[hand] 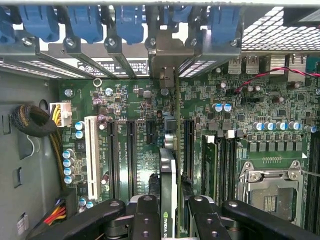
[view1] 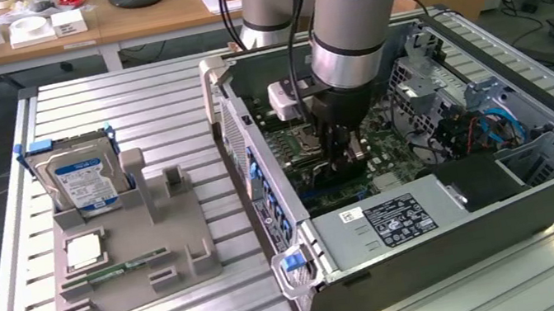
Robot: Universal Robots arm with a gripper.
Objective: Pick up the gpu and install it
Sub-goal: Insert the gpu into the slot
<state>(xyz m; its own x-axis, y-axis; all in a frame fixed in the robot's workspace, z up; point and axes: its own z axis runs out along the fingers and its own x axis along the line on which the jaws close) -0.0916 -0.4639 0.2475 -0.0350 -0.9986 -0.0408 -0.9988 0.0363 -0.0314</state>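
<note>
Pincer (hand: 169, 212) clamped on the gpu (hand: 169, 175), card standing edge-on over the motherboard (hand: 135, 100) inside the open computer case (view1: 469, 242); a green logo shows on the card, lettering unreadable.

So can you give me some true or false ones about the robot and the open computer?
1. The gripper is holding the gpu on edge over the motherboard. True.
2. The hard drive is lying inside the computer case. False: it stands upright in the grey holder on the table, at the exterior view's left.
3. The robot arm reaches down into the open case. True.
4. The processor socket has a big fan on it. False: it is bare.
</note>
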